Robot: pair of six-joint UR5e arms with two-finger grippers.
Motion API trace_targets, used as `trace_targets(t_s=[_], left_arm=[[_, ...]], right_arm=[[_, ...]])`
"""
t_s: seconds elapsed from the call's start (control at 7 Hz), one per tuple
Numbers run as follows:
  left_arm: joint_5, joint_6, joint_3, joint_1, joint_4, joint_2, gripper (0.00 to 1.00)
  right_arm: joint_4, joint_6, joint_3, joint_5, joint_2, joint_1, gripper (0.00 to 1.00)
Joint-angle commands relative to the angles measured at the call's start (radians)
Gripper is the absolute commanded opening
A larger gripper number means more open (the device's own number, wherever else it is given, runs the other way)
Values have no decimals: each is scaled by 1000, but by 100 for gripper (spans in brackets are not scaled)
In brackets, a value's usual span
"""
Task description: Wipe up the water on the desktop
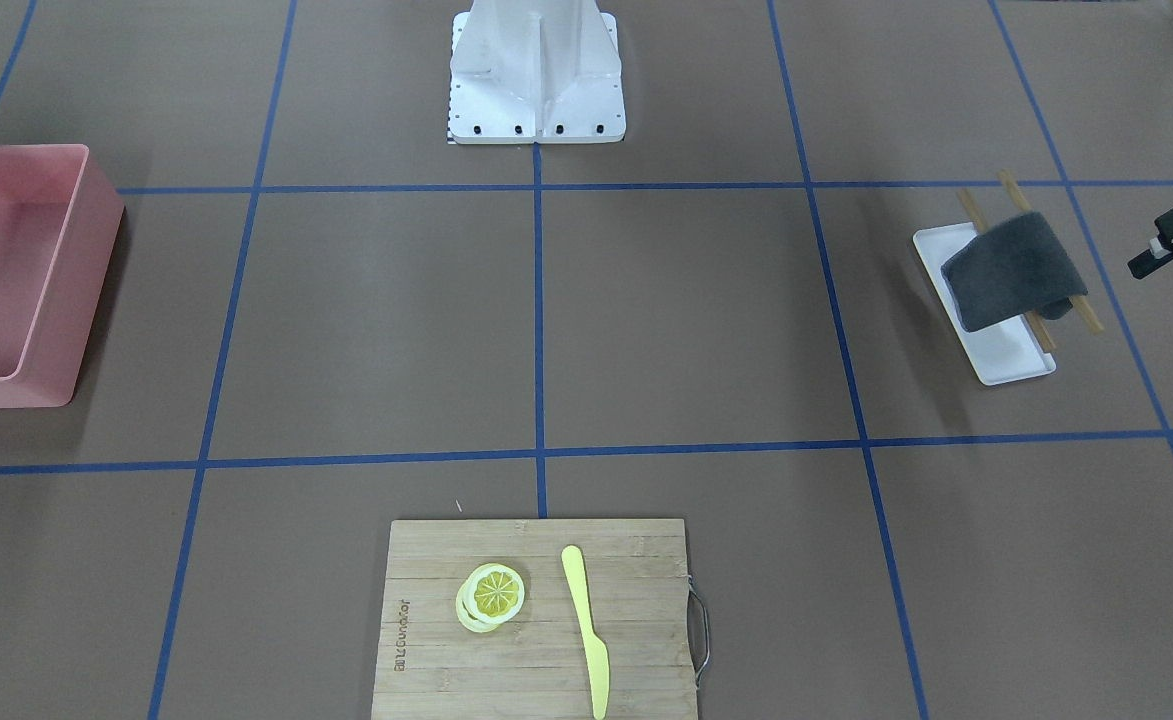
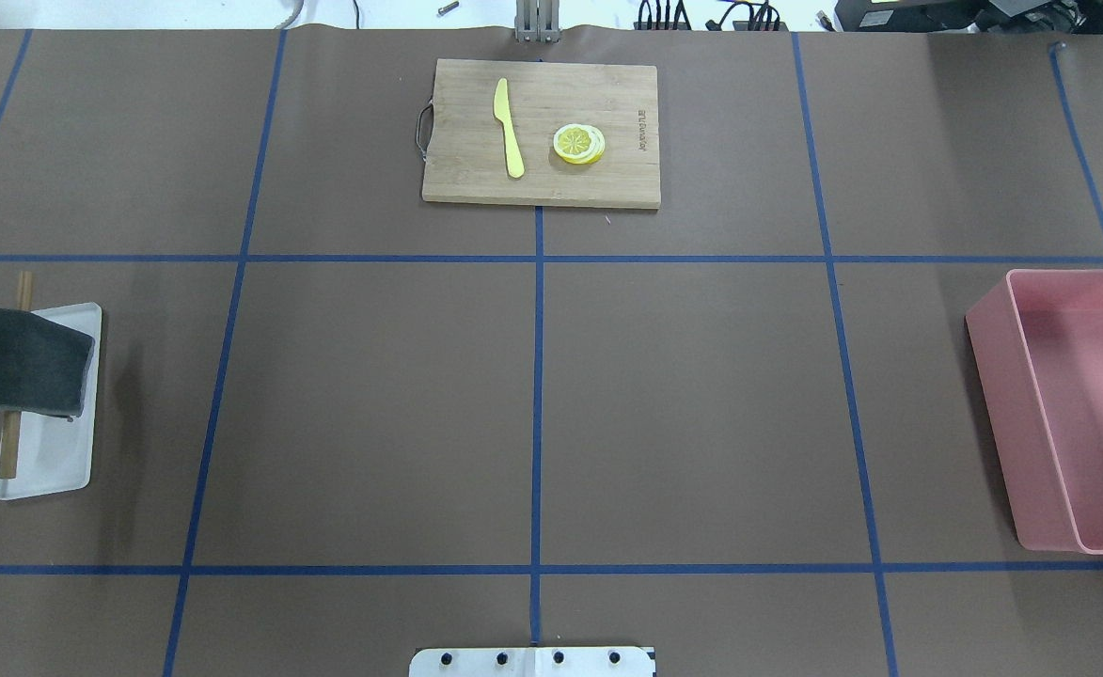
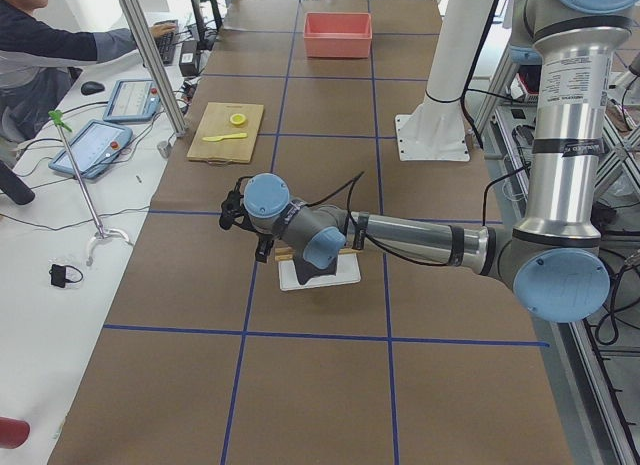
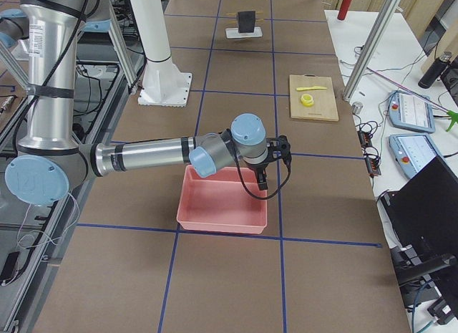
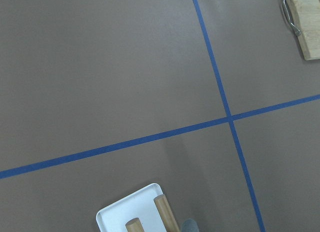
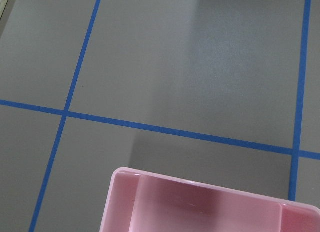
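The desktop [image 1: 686,320] is a flat brown surface with blue tape lines; I make out no water on it. A dark grey cloth [image 1: 1016,270] hangs over a wooden rack on a white tray [image 1: 1006,360], at the left edge of the overhead view [image 2: 15,371]. My left gripper [image 1: 1168,282] hovers just beside the cloth, cut off by the frame edge; its two black fingers stand apart and hold nothing. My right gripper [image 4: 275,165] shows only in the exterior right view, over the pink bin [image 4: 215,204]; it is open.
A pink bin [image 2: 1002,423] stands at the robot's right. A bamboo cutting board [image 2: 466,169] at the far edge carries a yellow knife [image 2: 509,132] and lemon slices [image 2: 577,144]. The robot's white base [image 1: 536,80] is at the near edge. An operator sits beside the table.
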Motion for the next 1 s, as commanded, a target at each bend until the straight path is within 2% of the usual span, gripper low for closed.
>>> trace_targets(t_s=[0.0,0.14,0.29,0.43,0.86], left_arm=[[-2,-190,11,65,4,72,98],[-4,-217,-18,92,4,100,97],[-2,-238,-51,98,4,137,90],[-1,-241,-88,99,8,165,79],[1,-245,-67,130,16,159,75]], right_arm=[[16,-1,-5,13,-15,0,100],[18,0,2,27,-18,0,100],[18,-1,-2,98,-43,-5,100],[18,0,-1,110,-47,-6,100],[16,-3,-16,97,-45,-15,100]])
